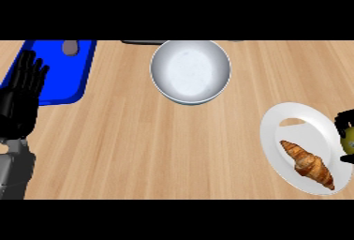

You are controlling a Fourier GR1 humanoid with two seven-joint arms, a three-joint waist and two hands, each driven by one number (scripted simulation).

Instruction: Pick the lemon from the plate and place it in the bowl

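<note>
At the view's right edge the yellow lemon (348, 140) shows only in part, just off the right rim of the white plate (311, 124). Black fingers of my right hand (345, 116) curl round the lemon from above and below; the rest of that hand is out of view. A brown croissant (309, 164) lies on the plate's lower half. The grey-white bowl (190, 70) stands at the top middle of the wooden counter with nothing in it. My left hand (19, 101) rests open at the left edge, fingers up.
A blue tray (66, 77) lies at the top left, partly behind my left hand, with a small grey-brown object (70, 47) on it. A dark item (142, 42) peeks in at the top edge, left of the bowl. Bare wood stretches between bowl and plate.
</note>
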